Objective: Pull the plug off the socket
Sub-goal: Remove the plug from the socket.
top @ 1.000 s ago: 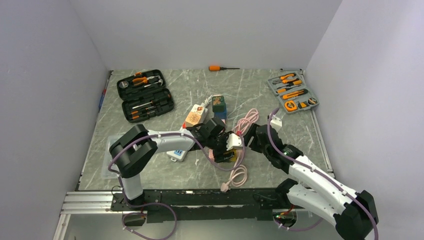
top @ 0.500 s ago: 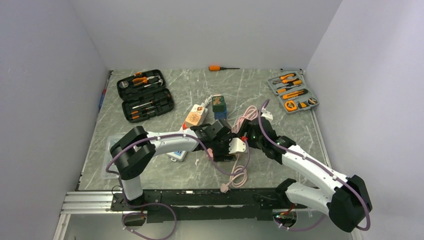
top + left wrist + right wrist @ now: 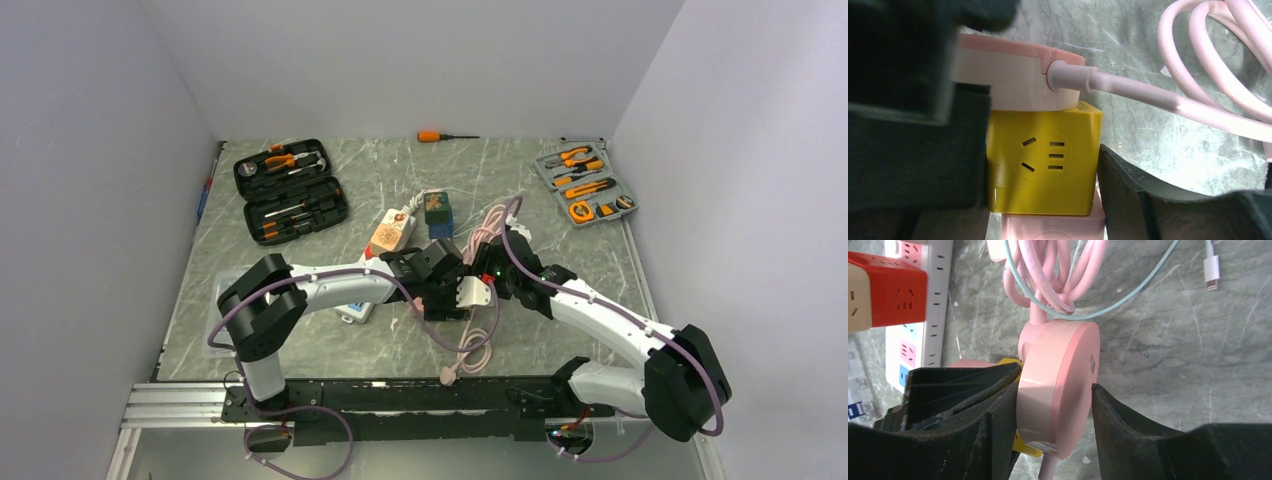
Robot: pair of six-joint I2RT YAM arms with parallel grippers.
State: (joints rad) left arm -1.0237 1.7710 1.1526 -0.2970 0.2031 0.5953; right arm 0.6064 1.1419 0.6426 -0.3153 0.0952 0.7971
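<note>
Two pincers meet at one assembly near the middle of the table (image 3: 330,345).

Left pincer (image 3: 1043,172): jaws partly closed, one finger on each side of the yellow socket cube (image 3: 1043,150), clamping it.

Right pincer (image 3: 1050,407): jaws partly closed on the round pink plug (image 3: 1063,370), one finger on either side.

Plug position: between the right pincer's fingers, touching the top face of the cube held between the left pincer's fingers.

The pink cable (image 3: 1048,270) leaves the plug and coils just beyond the right fingertips. A white power strip (image 3: 928,315) carrying a red cube (image 3: 890,290) lies ahead of the right pincer, to its left.
</note>
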